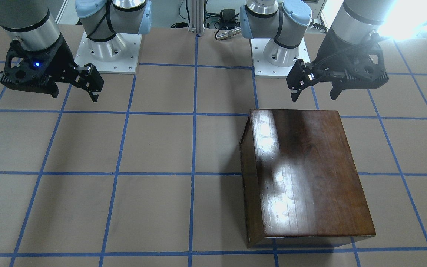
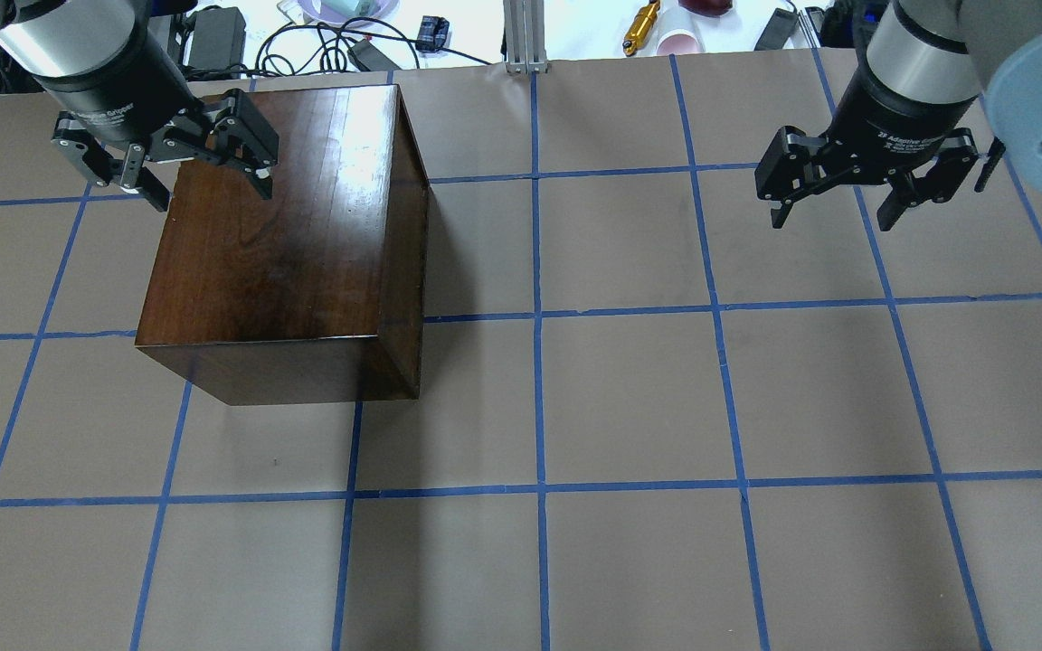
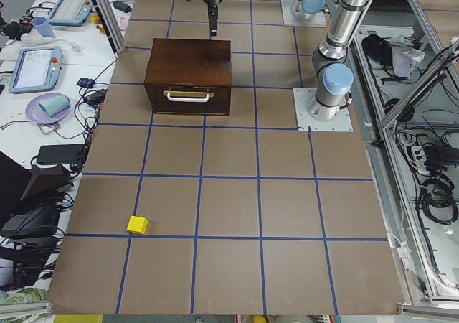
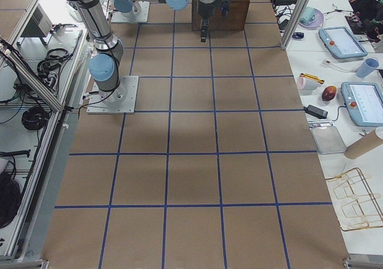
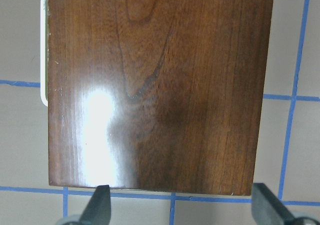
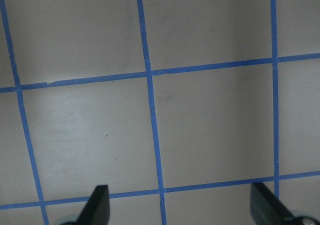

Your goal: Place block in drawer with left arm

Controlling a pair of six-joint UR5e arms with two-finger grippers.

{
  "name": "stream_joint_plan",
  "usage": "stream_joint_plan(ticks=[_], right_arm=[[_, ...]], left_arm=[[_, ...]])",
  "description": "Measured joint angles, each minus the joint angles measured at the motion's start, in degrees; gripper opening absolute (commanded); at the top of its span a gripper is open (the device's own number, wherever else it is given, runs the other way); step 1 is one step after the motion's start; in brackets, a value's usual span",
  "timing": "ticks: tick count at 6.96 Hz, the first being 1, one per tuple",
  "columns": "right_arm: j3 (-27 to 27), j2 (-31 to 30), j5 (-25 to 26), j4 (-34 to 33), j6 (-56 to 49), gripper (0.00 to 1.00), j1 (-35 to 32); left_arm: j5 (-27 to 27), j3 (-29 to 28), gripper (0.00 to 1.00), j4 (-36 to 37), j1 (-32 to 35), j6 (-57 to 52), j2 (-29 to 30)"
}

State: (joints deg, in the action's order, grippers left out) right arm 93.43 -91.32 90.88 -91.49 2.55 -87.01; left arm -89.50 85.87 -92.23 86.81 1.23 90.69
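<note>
**Drawer shut, block far off**

Left gripper [image 2: 211, 193] hangs spread and empty over the box [image 2: 286, 244] top. Block [image 3: 138, 225] sits well apart, out toward the surface's end on the handle side. Drawer [image 3: 188, 108] looks closed. Risk: grab the block first and the drawer can't be pulled. Right gripper [image 2: 833, 221], also spread, hangs far off.

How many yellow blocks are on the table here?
1. The block lies on the table toward the robot's left end, well apart from the wooden box. The drawer is closed, so its inside is hidden.
</note>
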Motion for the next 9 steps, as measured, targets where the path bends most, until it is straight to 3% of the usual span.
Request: stream_joint_plan(ticks=[4, 9], right_arm=[[0.0, 0.0, 0.0, 0.0, 0.0, 1.00, 0.0], [0.0, 0.0, 0.0, 0.0, 0.0, 1.00, 0.0]], left_arm=[[0.0, -3.6, 1.00, -0.3, -1.9, -2.0, 2.7], [-0.3, -11.6, 1.00, 0.6, -13.2, -16.4, 15.1]])
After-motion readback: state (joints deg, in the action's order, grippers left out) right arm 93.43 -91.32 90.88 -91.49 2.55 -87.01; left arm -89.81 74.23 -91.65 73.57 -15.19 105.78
